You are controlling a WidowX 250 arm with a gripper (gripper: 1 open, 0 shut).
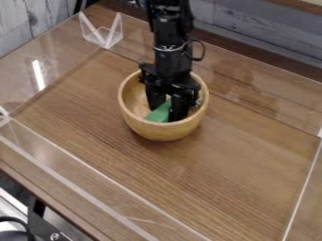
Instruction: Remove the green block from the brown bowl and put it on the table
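The brown bowl [141, 123] stands on the table [214, 179], a little left of centre and toward the back. Inside it, near the middle, the green block [158, 114] leans tilted. My gripper [169, 100] reaches straight down into the bowl from above, its black fingers [152, 97] on either side of the block's upper end, shut on it. The block's top is hidden behind the fingers; only its lower green part shows.
Clear acrylic walls [51, 66] run round the tabletop's edges, with a folded clear piece [101, 31] at the back left corner. Bare wood-grain surface spreads in front of and to the right of the bowl.
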